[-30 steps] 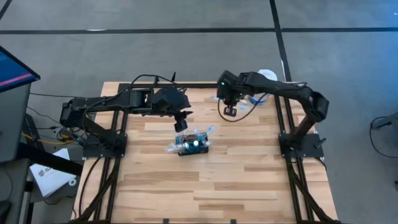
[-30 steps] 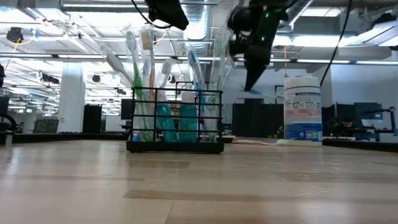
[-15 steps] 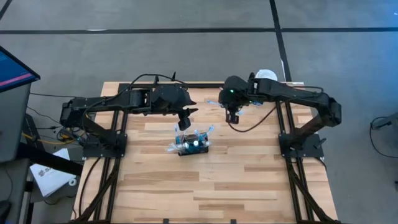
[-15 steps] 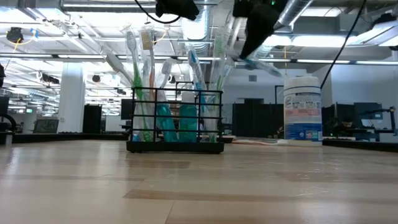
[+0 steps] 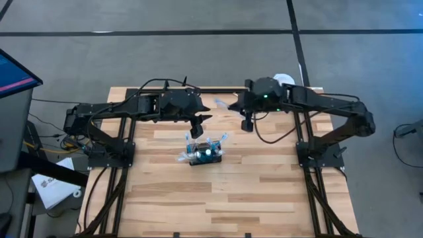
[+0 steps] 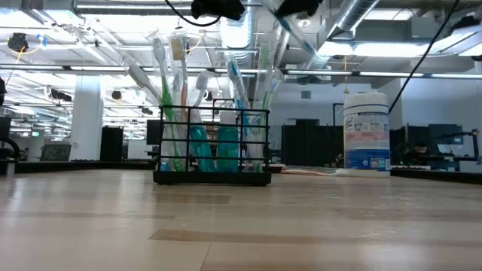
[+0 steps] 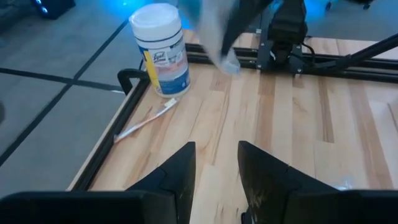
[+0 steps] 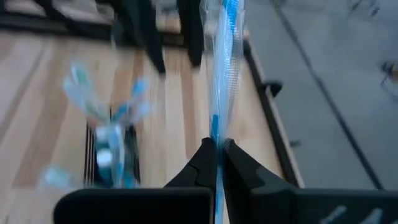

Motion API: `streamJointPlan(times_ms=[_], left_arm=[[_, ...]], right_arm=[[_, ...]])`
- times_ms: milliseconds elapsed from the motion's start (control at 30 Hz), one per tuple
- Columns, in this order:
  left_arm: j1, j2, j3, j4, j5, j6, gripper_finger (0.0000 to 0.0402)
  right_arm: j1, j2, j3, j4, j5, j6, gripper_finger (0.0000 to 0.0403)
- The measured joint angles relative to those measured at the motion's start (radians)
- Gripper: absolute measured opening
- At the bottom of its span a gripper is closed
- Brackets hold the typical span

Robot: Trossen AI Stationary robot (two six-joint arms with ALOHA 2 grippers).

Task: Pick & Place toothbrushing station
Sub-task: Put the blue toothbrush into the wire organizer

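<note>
R claw (image 8: 217, 163): my fingers are pressed together on a wrapped toothbrush (image 8: 222, 59), clear sleeve w/ blue handle inside. Brush runs straight out from between the pads, away from my wrist. In high view this gripper sits over the far part of the table (image 5: 264, 192), just inboard of the white canister (image 5: 284, 80), well above the boards; brush tip pokes out toward table centre.

L claw (image 7: 215, 163): fingers apart, gap clearly visible btwn them, nothing in it. It hovers over bare wood, just behind the toothbrushing station in high view, not touching it.

Toothbrushing station (image 5: 203, 153): black wire-mesh holder, upright on the table near the middle, a bit toward the left arm's side. Low view shows it (image 6: 214, 147) full of upright toothbrushes, several leaning outward over the rim, plus teal items lower down inside. Which compartment each is in: can't tell.

Canister stands upright at far right corner of table by the frame rail. A loose toothbrush (image 7: 146, 121) lies flat on the wood just beside its base, near table edge.
</note>
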Motion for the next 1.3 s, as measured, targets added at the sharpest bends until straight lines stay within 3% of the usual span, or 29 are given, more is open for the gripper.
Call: streamJointPlan(times_ms=[567,767,1100,1300], left_arm=[[-0.01,0.0,-0.008,0.14,0.029,0.086,0.0114],[-0.016,0.0,-0.084,0.314,0.104,0.152,0.0114],[-0.024,0.0,-0.219,0.659,0.116,0.227,0.0114],[-0.024,0.0,-0.265,0.789,0.178,0.272,0.0114]], right_arm=[[0.084,-0.053,0.0,0.315,-0.136,0.015,0.0],[0.091,-0.077,0.0,0.349,-0.166,0.011,0.0],[0.104,-0.086,0.0,0.349,-0.173,0.013,0.0003],[0.104,-0.085,0.0,0.346,-0.186,0.015,0.0002]])
